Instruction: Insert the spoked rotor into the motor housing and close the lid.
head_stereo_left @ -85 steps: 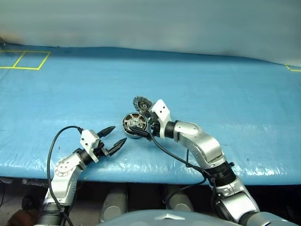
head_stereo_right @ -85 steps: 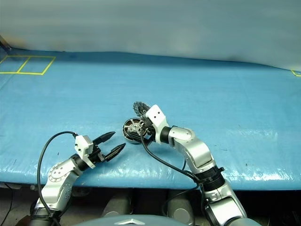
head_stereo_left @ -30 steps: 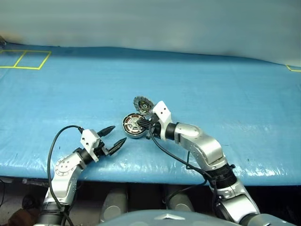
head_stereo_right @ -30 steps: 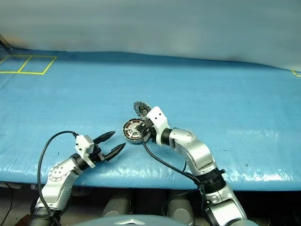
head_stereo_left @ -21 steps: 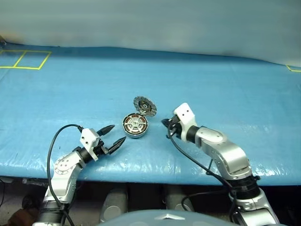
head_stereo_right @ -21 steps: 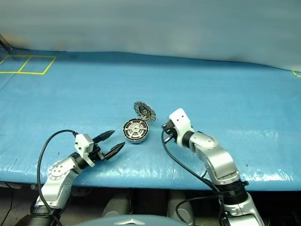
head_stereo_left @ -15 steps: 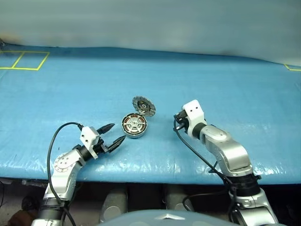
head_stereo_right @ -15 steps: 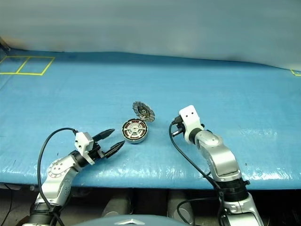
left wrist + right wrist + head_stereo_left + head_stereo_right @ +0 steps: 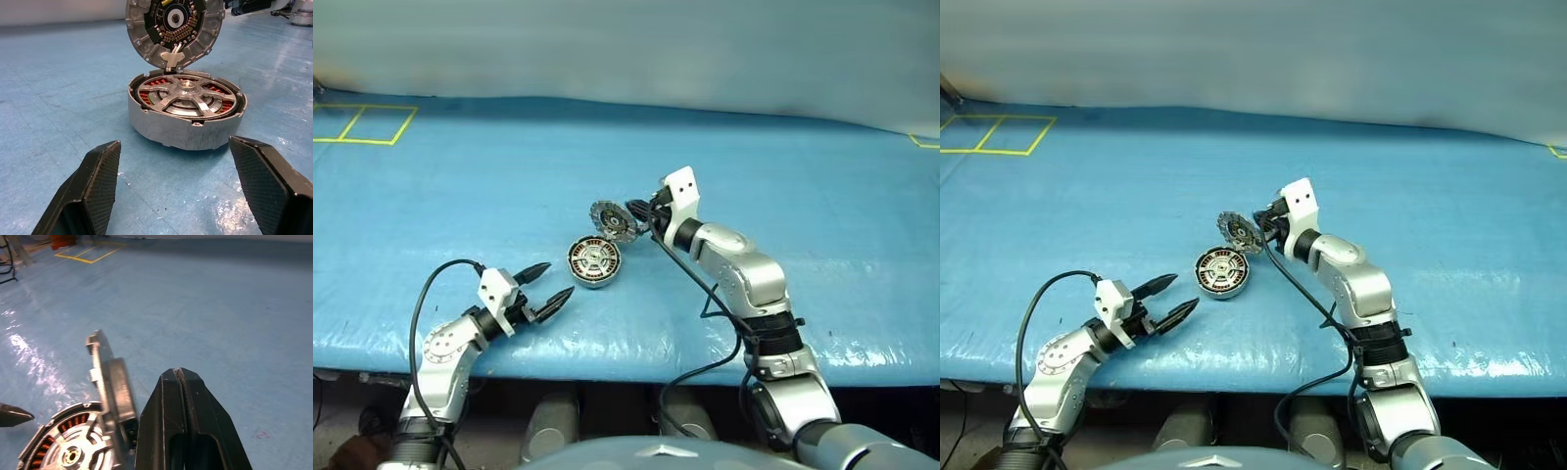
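Observation:
The motor housing [image 9: 594,262] stands on the blue table, a little left of centre. The spoked rotor [image 9: 188,96] lies inside it, over the copper windings. The lid [image 9: 612,219] stands almost upright on the housing's far rim, hinged open, its inner face with a dark hub [image 9: 174,19] turned toward me. My right gripper [image 9: 635,209] is shut and empty, its tips [image 9: 180,377] close by the lid's [image 9: 109,382] back side; whether they touch it I cannot tell. My left gripper [image 9: 549,283] stands open and empty just short of the housing, its fingers [image 9: 99,182] level with the table.
Yellow tape lines [image 9: 374,124] mark squares at the table's far left corner. A black cable [image 9: 423,299] loops off my left wrist near the table's front edge [image 9: 626,364]. Another cable [image 9: 705,294] hangs along my right forearm.
My right gripper left the housing's right side, swung away to the right, then came up and forward to the back of the raised lid. The left gripper kept still.

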Action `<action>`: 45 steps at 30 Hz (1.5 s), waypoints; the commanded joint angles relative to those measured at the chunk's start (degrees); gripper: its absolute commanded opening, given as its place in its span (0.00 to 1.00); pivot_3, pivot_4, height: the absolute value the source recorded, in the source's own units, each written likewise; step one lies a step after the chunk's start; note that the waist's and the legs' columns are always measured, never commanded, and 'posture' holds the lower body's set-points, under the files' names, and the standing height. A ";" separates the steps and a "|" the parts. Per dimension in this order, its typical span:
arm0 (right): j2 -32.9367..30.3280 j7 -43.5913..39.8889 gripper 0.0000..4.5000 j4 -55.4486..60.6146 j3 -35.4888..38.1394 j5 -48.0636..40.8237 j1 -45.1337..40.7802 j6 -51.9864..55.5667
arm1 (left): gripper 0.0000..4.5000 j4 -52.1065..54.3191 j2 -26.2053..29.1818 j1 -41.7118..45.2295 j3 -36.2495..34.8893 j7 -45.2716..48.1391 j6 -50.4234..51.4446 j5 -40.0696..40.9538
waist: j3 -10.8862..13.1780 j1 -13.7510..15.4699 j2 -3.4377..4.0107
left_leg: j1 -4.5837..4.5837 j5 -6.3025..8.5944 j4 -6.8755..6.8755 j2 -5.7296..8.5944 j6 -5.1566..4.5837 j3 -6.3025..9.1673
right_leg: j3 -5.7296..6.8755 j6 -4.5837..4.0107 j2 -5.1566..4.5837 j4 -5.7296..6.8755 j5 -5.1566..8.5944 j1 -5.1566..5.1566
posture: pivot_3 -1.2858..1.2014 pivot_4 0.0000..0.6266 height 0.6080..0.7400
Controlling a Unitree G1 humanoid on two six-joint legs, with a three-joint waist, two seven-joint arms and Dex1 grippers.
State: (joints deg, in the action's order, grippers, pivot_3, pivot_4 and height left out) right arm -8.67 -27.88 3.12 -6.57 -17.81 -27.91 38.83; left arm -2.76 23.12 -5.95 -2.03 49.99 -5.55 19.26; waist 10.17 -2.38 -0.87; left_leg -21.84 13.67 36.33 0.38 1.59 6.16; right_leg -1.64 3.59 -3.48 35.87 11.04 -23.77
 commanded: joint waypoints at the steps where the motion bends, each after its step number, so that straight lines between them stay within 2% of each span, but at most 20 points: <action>1: 0.35 -1.08 0.01 6.11 -2.01 -1.97 1.05 1.96 | 0.86 3.50 0.52 -1.18 -1.53 -0.47 -0.39 1.30 | 0.00 -0.01 0.00 | 0.02 0.00 -0.02 0.00 0.00 0.00 | 0.00 -0.01 0.00 0.01 0.01 0.00 | 0.52 0.24 1.00; 7: 0.33 -1.30 0.01 11.58 -6.49 -2.32 4.73 5.11 | 0.86 6.61 1.29 -2.32 -2.18 -1.36 -0.14 0.94 | 0.00 0.08 0.00 | 0.02 -0.01 -0.02 -0.01 0.01 0.01 | 0.02 -0.03 0.00 0.01 0.03 0.01 | 0.52 0.24 1.00; 25: 0.10 -1.68 0.01 5.25 -13.16 2.28 7.13 1.35 | 0.86 7.60 1.84 -2.67 -1.72 -2.44 0.72 0.43 | -0.02 0.05 -0.02 | 0.04 -0.01 -0.02 -0.01 0.02 0.00 | 0.02 -0.03 0.00 0.01 0.02 0.01 | 0.52 0.24 1.00; 45: 2.32 -2.34 0.01 -0.19 -12.73 4.57 7.76 -6.36 | 0.86 6.49 0.90 -1.70 -0.74 -2.76 0.17 -0.23 | -0.07 0.02 -0.08 | 0.13 -0.02 -0.02 -0.01 0.03 -0.01 | 0.02 -0.03 0.01 0.02 0.03 0.07 | 0.52 0.24 1.00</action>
State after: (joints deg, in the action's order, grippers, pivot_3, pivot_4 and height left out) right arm -6.46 -30.10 3.45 -19.39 -13.72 -20.18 32.74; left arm 2.64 24.17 -7.99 -2.68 47.48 -4.38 18.92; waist 10.10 -2.36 -0.95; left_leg -21.71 13.65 36.31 0.36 1.62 6.15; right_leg -1.63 3.56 -3.48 35.89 11.06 -23.70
